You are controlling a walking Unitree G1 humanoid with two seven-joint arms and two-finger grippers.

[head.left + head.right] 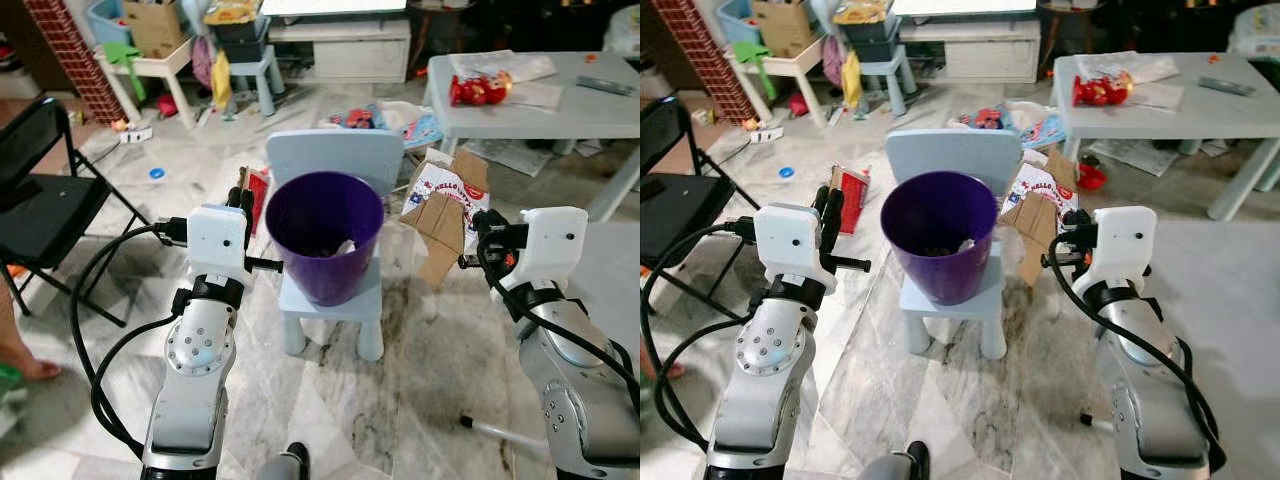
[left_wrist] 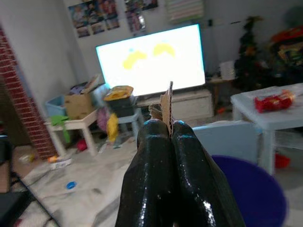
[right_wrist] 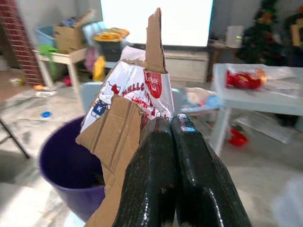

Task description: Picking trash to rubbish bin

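Over on the left, a black folding chair [image 1: 40, 205] stands on the marble floor. The left gripper [image 2: 171, 130] hovers just beside the purple rubbish bin [image 1: 324, 235], fingers pressed together on a thin cardboard scrap [image 2: 166, 105], though that piece is small and hard to read. The bin sits on a little pale blue chair [image 1: 335, 160], with some trash already inside. On the right, the right gripper [image 3: 170, 124] pinches a torn printed cardboard box [image 1: 443, 208], held up beside the bin's rim. Beyond it, a grey table [image 1: 560, 105] carries a red packet [image 1: 480, 90].
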